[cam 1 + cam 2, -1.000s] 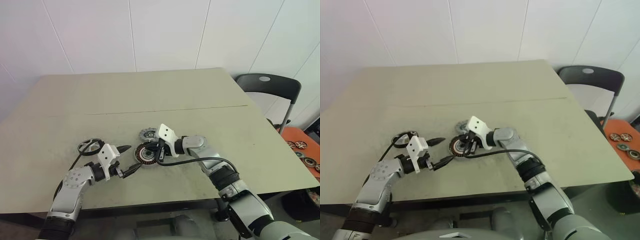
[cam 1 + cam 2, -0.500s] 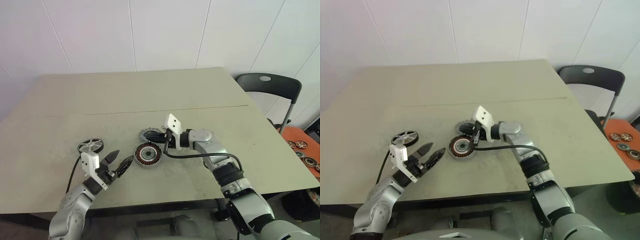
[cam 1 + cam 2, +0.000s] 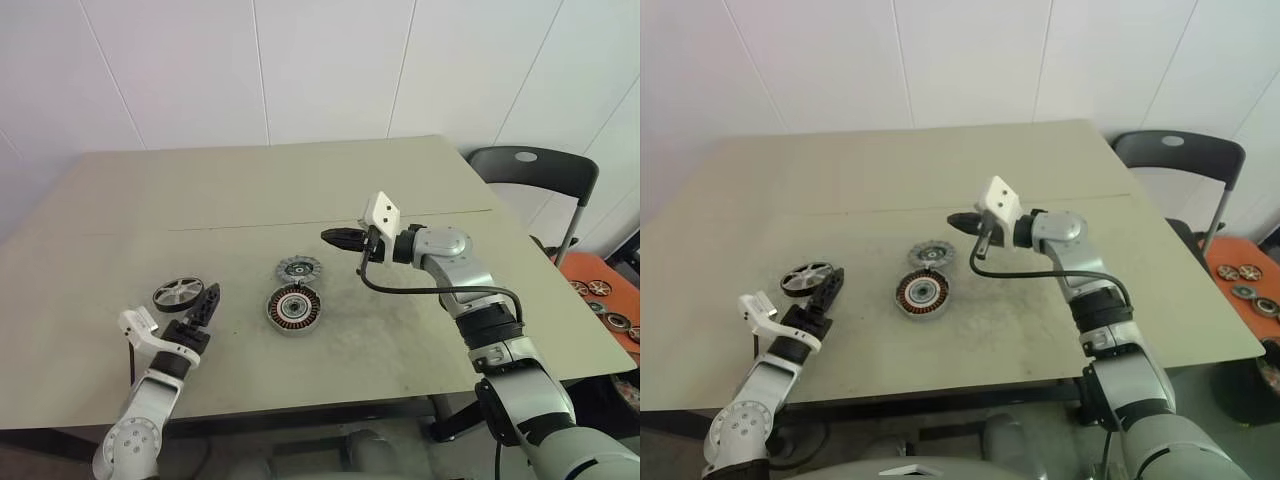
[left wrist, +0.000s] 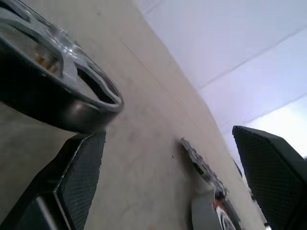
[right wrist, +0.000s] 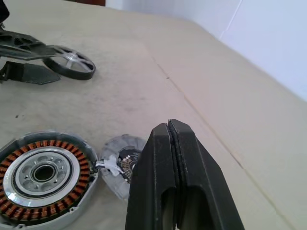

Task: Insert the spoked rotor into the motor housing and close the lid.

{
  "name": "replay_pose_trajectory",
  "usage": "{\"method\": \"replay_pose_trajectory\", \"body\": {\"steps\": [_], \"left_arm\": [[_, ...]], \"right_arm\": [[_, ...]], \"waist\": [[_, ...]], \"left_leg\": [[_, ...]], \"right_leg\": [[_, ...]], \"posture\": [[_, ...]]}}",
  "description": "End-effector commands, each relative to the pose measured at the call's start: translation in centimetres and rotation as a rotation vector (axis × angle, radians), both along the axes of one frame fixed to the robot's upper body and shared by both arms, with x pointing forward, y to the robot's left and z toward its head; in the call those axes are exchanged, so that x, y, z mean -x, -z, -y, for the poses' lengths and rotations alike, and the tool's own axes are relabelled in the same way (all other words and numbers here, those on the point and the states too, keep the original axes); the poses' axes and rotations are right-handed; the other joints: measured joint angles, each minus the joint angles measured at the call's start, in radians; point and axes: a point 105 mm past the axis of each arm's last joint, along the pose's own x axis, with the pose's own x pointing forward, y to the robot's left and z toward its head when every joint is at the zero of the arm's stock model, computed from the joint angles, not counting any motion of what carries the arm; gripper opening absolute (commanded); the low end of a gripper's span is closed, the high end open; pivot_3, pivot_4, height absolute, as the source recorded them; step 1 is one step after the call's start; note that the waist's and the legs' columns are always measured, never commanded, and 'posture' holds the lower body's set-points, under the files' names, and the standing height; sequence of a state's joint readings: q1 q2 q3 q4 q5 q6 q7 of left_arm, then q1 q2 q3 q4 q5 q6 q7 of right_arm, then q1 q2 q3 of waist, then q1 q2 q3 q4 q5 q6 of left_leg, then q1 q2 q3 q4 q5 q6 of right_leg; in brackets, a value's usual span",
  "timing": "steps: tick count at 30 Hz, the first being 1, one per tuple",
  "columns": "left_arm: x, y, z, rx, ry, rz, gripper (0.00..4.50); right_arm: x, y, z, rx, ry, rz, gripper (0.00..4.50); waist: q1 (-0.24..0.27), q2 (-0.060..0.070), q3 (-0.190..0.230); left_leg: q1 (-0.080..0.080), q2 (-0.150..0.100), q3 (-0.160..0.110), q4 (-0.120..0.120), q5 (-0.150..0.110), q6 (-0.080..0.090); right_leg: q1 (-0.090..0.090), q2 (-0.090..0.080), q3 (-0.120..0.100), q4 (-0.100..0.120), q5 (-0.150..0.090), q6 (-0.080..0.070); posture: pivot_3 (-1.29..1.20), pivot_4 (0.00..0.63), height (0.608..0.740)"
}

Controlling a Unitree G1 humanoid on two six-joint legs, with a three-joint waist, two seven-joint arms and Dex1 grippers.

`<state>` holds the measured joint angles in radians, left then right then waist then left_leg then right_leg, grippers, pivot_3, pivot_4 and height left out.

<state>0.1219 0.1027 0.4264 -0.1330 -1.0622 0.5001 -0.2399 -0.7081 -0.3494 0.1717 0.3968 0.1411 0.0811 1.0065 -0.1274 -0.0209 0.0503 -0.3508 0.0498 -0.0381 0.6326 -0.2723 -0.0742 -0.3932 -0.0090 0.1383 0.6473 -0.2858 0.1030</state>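
Writing: no brand, label or lettering can be read on any part or on either arm.
Spoked rotor [image 3: 179,293]: lies flat on the desk [image 3: 300,190] toward its left side, apart from the other two parts; in the left wrist view only a curved stretch of its dark rim and some spokes show, the rest cut off by the frame.
Motor housing [image 3: 295,308]: sits open on the desk near the middle, copper-red windings ringing a dark centre; nothing is set in it.
Lid [image 3: 298,268]: lies flat on the desk just beyond the housing, close to it; whether their rims touch cannot be told. In the right wrist view the closed fingers cover part of it.
Left gripper [image 3: 205,305]: low over the desk just beside the rotor, on the side nearer the housing; jaws wide and empty. Whether a fingertip touches the rim is hard to make out.
Right gripper [image 3: 338,238]: raised above the desk beyond and to the right of the lid, pointing toward the robot's left; jaws pressed together, holding nothing.
Cable: a black lead loops under the right forearm.
Chair [image 3: 535,175]: dark seat past the desk's far right corner, partly cut off by the desk edge.
Spare parts [image 3: 605,305]: small round pieces on an orange surface at the right edge, too small to identify.
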Motion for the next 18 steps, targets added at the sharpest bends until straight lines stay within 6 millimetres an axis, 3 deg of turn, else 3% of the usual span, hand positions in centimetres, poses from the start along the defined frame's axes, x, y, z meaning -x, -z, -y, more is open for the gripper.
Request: {"method": "replay_pose_trajectory", "body": {"steps": [1,10,14,18], "left_arm": [[0.4,1.4,-3.9,0.056,-0.184,-0.102,4.5],[-0.2,2.2,-7.2,0.25,-0.371,-0.155,4.5],[-0.5,3.2,-7.8,0.3,-0.423,-0.201,3.64],[-0.7,3.9,-7.7,0.351,-0.453,-0.229,2.26]], "right_arm": [[-0.3,-1.7,0.2,-0.026,0.008,0.061,0.03],[-0.3,-1.7,-0.3,-0.021,0.006,0.075,0.03],[-0.4,-1.9,-0.3,-0.023,0.011,0.085,0.0],[-0.5,-1.7,-0.3,-0.013,0.02,0.092,0.0]], "waist": [[-0.002,0.0,0.0],[-0.005,0.001,0.0],[-0.005,0.001,0.0],[-0.009,0.003,0.0]], "left_leg": [[0.001,0.0,0.0,0.0,0.0,0.0],[0.009,0.0,-0.007,-0.001,0.0,0.0],[0.009,0.0,-0.019,-0.002,0.0,0.0],[0.01,0.0,-0.023,-0.003,0.0,0.0]], "right_leg": [[0.001,0.0,0.0,0.0,0.0,0.0],[0.005,0.006,0.001,0.0,0.001,-0.002],[0.005,0.014,0.001,0.0,0.003,-0.006],[0.004,0.016,0.001,0.0,0.004,-0.008]], "posture": [[0.0,0.0,0.74],[0.0,0.0,0.74],[0.0,0.0,0.74],[0.0,0.0,0.74]]}}
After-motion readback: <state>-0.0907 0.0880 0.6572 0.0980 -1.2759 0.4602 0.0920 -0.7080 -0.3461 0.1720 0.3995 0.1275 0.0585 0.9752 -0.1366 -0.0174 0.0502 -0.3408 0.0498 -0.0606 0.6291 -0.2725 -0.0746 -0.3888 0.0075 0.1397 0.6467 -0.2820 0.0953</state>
